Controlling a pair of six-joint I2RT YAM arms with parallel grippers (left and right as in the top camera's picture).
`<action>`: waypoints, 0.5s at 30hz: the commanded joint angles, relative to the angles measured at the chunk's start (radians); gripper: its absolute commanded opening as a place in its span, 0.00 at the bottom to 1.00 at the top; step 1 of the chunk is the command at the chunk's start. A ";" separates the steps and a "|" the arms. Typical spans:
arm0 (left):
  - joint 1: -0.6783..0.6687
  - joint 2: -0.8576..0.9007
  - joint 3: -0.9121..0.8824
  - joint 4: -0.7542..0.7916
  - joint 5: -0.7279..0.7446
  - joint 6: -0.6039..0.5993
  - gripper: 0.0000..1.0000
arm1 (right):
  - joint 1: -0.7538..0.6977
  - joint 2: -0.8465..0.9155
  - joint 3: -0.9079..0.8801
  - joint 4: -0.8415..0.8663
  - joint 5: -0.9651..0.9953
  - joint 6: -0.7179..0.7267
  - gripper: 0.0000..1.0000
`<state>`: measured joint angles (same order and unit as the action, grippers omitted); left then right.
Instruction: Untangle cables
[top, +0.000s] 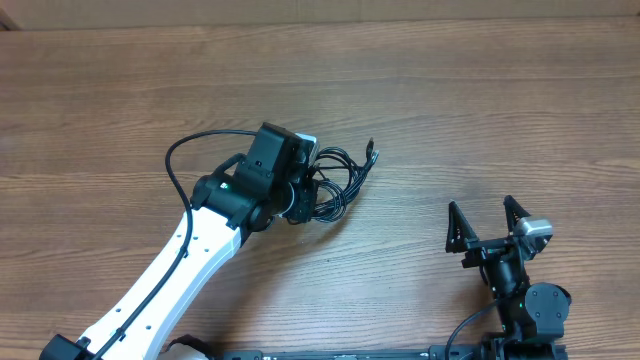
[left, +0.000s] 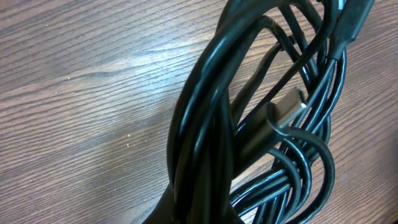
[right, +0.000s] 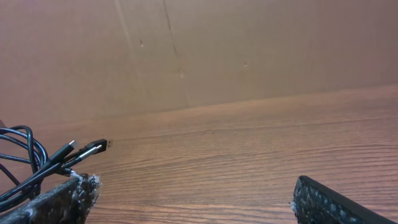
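The left arm (top: 165, 275) has a long white shell with rounded edges, black joint housings and a boxy black wrist (top: 270, 160) carrying a pale grey camera block (top: 306, 146). A thin black wire (top: 168, 162) runs along the white shell, and a small green light (top: 225, 185) glows on one joint. The right arm (top: 530, 310) is all black with a silver-grey camera module (top: 534, 230). The right claw (top: 482, 206) has two tapering, pointed fingers (top: 456, 225) faced with rough, pebbled black pads (right: 62, 199).

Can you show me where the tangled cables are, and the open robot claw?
cables (top: 345, 178), overhead view, on the looped strands of the bundle.
right gripper (top: 480, 206), overhead view, midway between its spread fingertips.
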<state>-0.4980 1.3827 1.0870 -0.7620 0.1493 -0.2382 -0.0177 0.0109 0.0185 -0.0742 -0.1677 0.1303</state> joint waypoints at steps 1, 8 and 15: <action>-0.007 0.005 -0.005 0.011 -0.003 -0.021 0.04 | 0.006 -0.008 -0.011 0.004 0.010 -0.005 1.00; -0.008 0.005 -0.005 0.011 0.002 -0.032 0.04 | 0.006 -0.008 -0.010 0.004 0.010 -0.005 1.00; -0.008 0.005 -0.005 0.011 0.006 -0.032 0.04 | 0.006 -0.008 -0.011 0.005 0.010 -0.005 1.00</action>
<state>-0.4980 1.3827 1.0870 -0.7620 0.1497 -0.2565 -0.0177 0.0109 0.0185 -0.0742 -0.1677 0.1299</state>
